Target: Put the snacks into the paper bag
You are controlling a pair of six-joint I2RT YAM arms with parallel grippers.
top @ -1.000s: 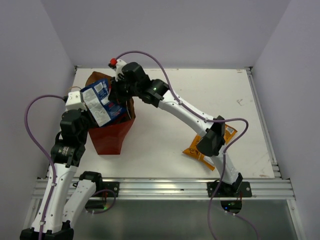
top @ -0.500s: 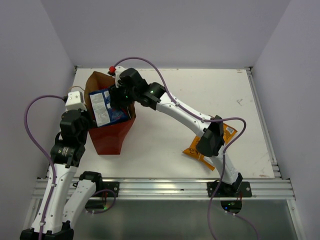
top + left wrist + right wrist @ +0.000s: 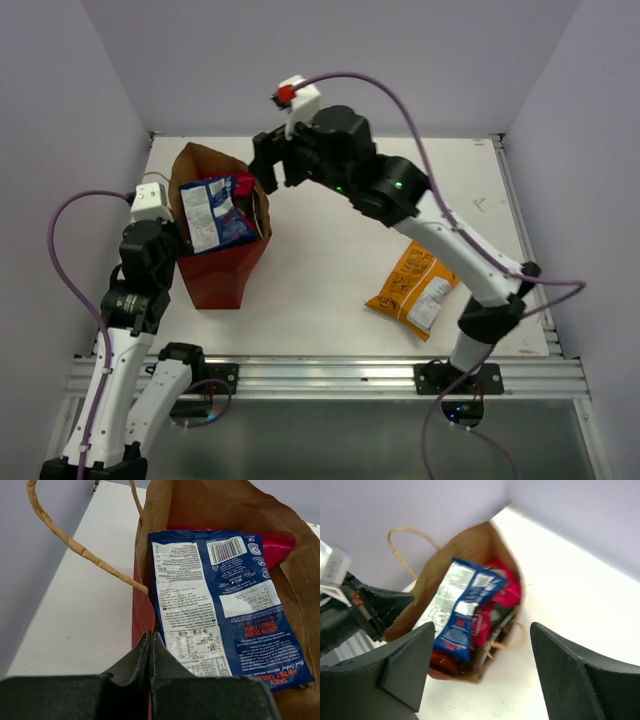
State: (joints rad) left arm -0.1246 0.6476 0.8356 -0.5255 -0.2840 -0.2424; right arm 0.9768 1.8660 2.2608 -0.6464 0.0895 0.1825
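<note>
The paper bag (image 3: pixel 215 275) stands open at the table's left, its mouth facing up. A blue-and-white snack packet (image 3: pixel 212 215) lies on top in the mouth, over a pink one (image 3: pixel 243 186); a red-orange packet (image 3: pixel 442 662) shows beneath them. An orange-yellow snack (image 3: pixel 415 290) lies flat on the table to the right. My left gripper (image 3: pixel 150 636) is shut on the bag's near rim (image 3: pixel 141 612). My right gripper (image 3: pixel 482 627) hangs open above the bag (image 3: pixel 470 542), holding nothing, with the blue-and-white packet (image 3: pixel 462 605) free below it.
A twisted string handle (image 3: pixel 75 545) arcs out to the left of the bag, near the left wall. White walls close in the table at the back and both sides. A metal rail (image 3: pixel 320 375) runs along the near edge.
My right gripper opened, let go of the blue-and-white packet and pulled up and to the right. The packet settled into the bag's mouth. The left gripper stayed put.
</note>
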